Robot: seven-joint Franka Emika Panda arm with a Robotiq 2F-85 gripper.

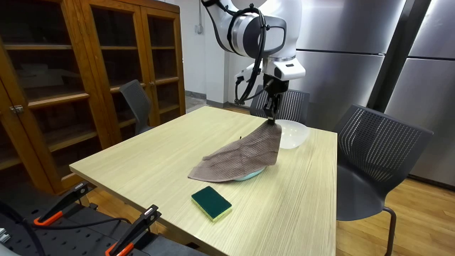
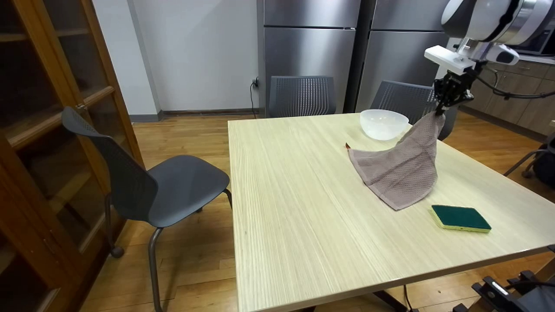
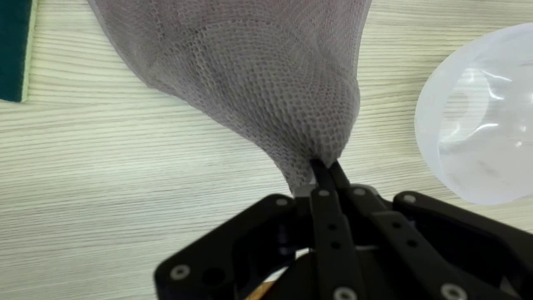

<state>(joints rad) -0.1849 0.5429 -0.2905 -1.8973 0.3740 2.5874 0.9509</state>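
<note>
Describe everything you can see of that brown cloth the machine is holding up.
The greyish-brown, waffle-textured fabric cloth looks soft and pliable. The black, two-fingered gripper is shut on its upper end, which is raised and bunched to a point. From there it slopes down in folds and creases, its lower end lying on the pale, wood-grained table. A pale-blue rounded object peeks out beneath it; whether they touch is hidden.

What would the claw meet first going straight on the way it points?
The claw points down, shut on the cloth; it would likely first meet the cloth's hanging part, then probably the table, though depth below is unclear.
</note>
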